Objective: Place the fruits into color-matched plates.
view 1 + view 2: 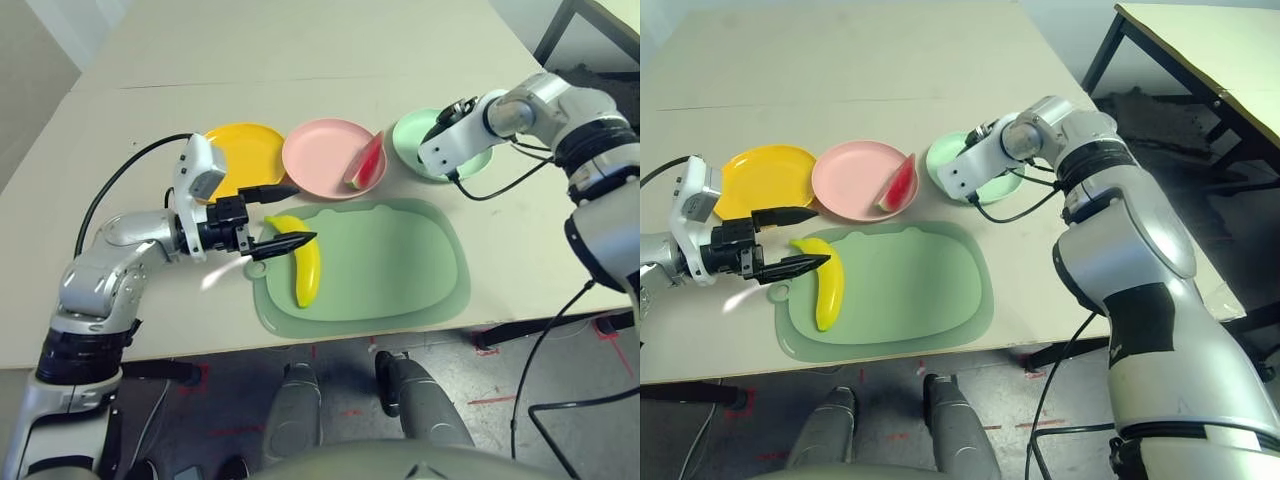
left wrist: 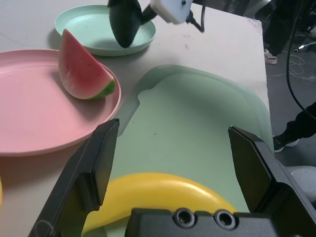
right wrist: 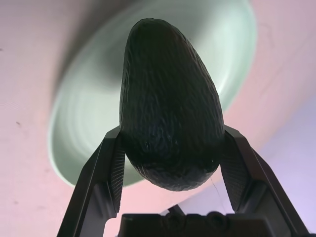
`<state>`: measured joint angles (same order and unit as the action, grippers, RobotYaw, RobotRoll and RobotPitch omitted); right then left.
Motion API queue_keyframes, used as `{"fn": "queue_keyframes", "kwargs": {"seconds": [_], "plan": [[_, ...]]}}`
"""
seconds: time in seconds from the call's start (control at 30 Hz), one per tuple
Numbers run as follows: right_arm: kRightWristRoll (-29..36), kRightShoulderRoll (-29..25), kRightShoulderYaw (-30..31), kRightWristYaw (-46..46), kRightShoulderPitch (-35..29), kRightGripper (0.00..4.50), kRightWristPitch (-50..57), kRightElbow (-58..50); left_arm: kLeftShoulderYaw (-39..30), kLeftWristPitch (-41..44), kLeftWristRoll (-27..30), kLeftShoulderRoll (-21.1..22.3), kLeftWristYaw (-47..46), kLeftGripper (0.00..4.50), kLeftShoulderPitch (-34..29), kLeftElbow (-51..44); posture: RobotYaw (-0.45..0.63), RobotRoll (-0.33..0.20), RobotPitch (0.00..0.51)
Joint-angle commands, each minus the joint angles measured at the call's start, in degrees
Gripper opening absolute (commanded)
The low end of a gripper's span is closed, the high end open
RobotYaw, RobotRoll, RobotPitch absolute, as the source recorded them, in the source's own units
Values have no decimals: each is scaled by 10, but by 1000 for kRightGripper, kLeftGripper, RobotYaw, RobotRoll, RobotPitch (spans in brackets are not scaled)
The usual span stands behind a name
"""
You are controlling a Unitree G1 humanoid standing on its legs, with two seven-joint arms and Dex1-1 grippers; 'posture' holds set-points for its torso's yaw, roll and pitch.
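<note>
The yellow banana (image 1: pixel 307 275) lies on the pale green mat (image 1: pixel 400 270). My left gripper (image 1: pixel 290 216) is open, its fingers above the banana's far end without touching it. The watermelon wedge (image 1: pixel 367 162) rests on the right side of the pink plate (image 1: pixel 320 155). The yellow-orange plate (image 1: pixel 245 150) sits behind my left gripper with nothing on it. My right gripper (image 3: pixel 172 136) is opening, with the dark green avocado (image 3: pixel 168 113) still between its fingers just over the mint green plate (image 1: pixel 410 135).
The three plates stand in a row behind the mat. A black cable (image 1: pixel 505 185) loops from my right wrist across the table beside the mint plate. The table's front edge runs just below the mat.
</note>
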<state>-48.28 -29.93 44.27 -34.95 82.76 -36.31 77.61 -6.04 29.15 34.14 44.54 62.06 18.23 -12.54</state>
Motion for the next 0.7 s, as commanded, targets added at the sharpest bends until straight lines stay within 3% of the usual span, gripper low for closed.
{"fn": "queue_keyframes", "kwargs": {"seconds": [0.03, 0.37, 0.53, 0.7], "plan": [[-3, 3, -5, 3, -5, 4362, 1, 4, -4, 4, 3, 8, 3, 4500, -13, -15, 30, 0, 182], [11, -8, -21, -16, 14, 4475, -17, -3, -2, -8, -7, 6, -1, 4500, -16, -15, 29, 0, 183], [101, -24, -98, -116, 20, 4475, -59, -29, -5, -43, -45, -7, -42, 4500, -2, 9, 26, 0, 184], [191, -45, -160, -238, -24, 4475, -72, -78, -4, -56, -51, -15, -55, 4500, 0, 16, 17, 0, 185]]}}
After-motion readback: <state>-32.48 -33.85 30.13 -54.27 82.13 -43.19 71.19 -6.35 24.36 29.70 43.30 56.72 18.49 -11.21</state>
